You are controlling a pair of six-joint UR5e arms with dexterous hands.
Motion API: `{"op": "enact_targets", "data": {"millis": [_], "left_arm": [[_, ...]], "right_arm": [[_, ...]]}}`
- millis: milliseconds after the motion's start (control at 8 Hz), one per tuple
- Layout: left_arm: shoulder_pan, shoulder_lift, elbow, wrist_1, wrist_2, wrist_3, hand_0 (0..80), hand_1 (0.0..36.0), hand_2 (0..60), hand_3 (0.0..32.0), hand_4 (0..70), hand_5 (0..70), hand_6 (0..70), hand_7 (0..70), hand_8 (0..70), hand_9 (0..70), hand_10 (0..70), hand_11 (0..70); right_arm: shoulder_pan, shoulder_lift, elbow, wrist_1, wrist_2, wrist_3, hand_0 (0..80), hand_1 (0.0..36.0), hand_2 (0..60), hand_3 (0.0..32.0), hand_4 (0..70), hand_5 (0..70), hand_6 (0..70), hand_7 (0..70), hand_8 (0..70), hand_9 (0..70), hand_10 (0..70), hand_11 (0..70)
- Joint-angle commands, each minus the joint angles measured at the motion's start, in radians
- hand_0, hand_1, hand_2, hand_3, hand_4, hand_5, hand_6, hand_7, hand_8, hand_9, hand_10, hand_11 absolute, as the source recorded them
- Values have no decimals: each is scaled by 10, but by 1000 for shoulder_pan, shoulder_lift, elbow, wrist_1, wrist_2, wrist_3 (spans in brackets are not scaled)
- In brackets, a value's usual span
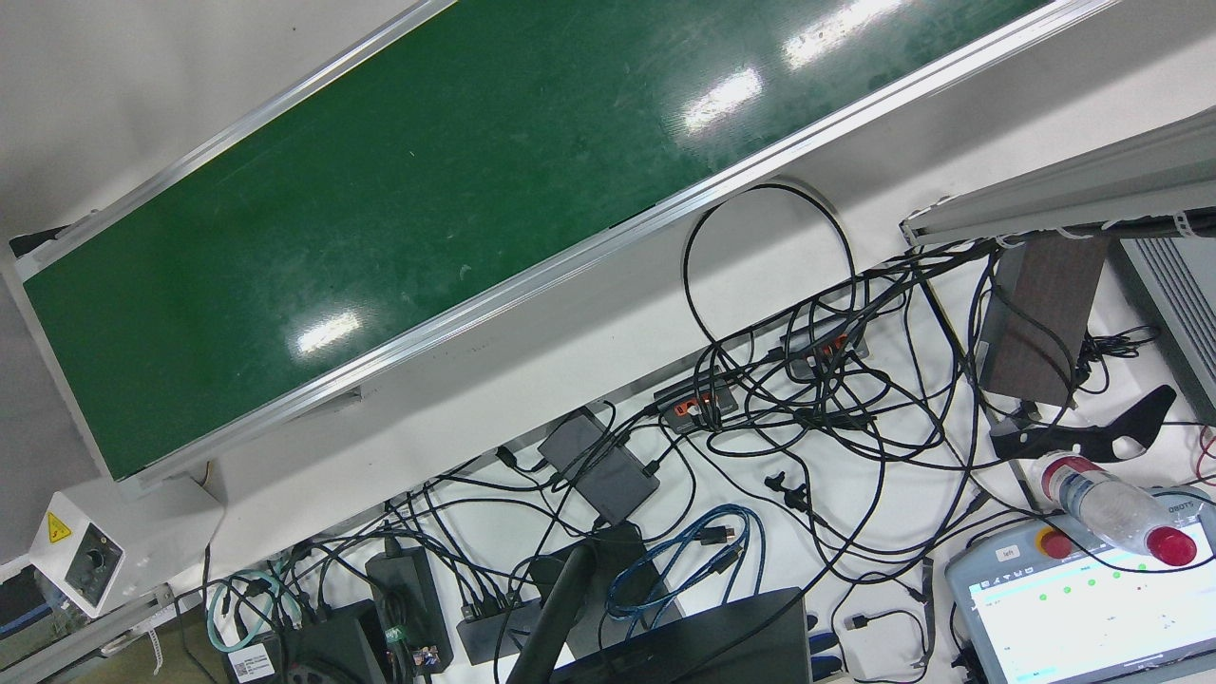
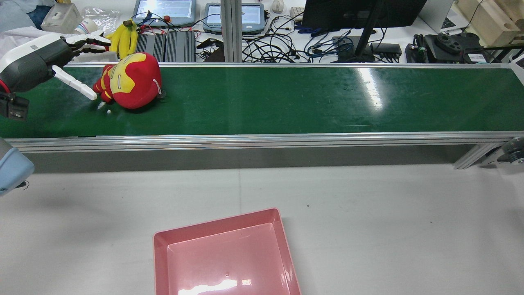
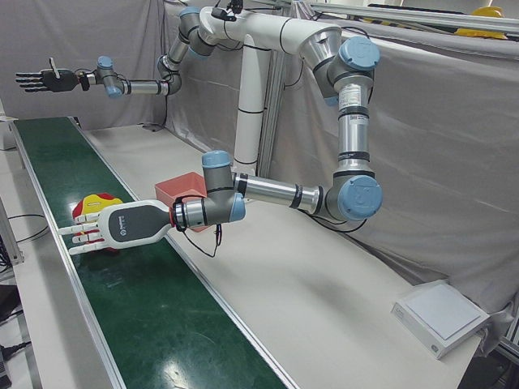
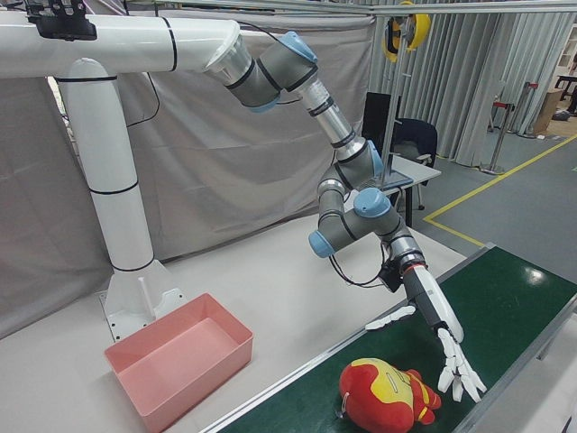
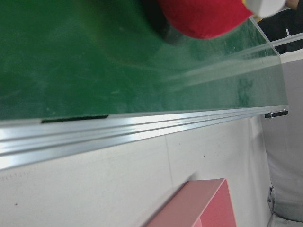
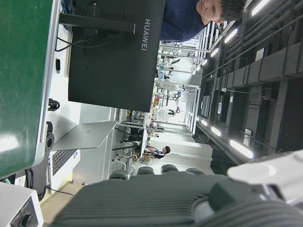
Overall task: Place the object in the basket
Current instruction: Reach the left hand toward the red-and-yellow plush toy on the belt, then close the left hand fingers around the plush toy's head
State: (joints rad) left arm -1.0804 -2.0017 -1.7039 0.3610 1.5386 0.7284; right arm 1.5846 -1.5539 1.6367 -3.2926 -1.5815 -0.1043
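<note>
Red plush toy [image 5: 203,19] on green belt [image 5: 85,61] — silver rail [image 5: 142,130], pink basket [image 5: 199,208] corner below

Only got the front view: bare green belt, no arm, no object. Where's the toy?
Observer: The red and yellow plush toy lies on the belt, at the end by the robot's left arm, outside your frame.
Operator: Left hand on it?
Observer: No. The left hand is open, low over the belt right beside the toy, not gripping it.
Operator: Basket?
Observer: The pink basket sits empty on the grey table, on the robot's side of the belt.
Operator: Right hand?
Observer: The right hand is raised high over the far end of the belt, open and holding nothing.
</note>
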Motion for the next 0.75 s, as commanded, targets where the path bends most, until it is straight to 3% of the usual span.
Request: {"op": "enact_targets", "data": {"millis": [0,625], "left_arm": [[0,-22,0,55,-14,75,626,148,0,0,133,229,49,40,117,183,0,0],[4,-17,4,55,-18,98,614,154,0,0,129,229,50,41,120,188,0,0]], "right_arm": [[0,0,0,1,0,0,0,0,0,0,0,0,0,0,0,0,0,0],[0,0,0,1,0,0,0,0,0,0,0,0,0,0,0,0,0,0]]}}
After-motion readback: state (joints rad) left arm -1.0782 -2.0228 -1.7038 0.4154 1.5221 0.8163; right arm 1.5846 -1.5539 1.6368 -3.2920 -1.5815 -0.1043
